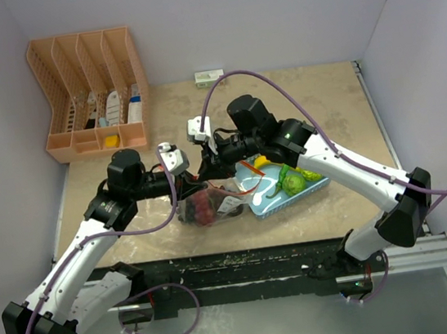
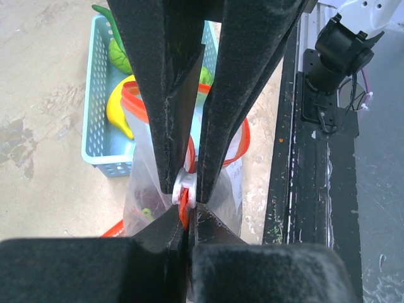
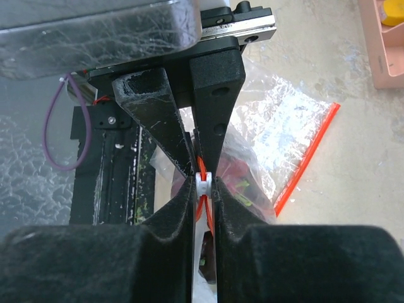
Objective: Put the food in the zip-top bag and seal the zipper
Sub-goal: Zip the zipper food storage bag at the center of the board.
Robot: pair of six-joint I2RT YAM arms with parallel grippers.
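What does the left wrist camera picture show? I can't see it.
The left gripper and right gripper meet tip to tip, pinching the orange-red zipper strip of a clear crinkly plastic bag. Behind sits a light-blue plastic basket holding a yellow toy banana.

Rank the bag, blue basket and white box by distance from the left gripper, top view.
1. zip-top bag, its zipper pinched in the left gripper.
2. light-blue basket, to the right.
3. white box, at the far table edge.
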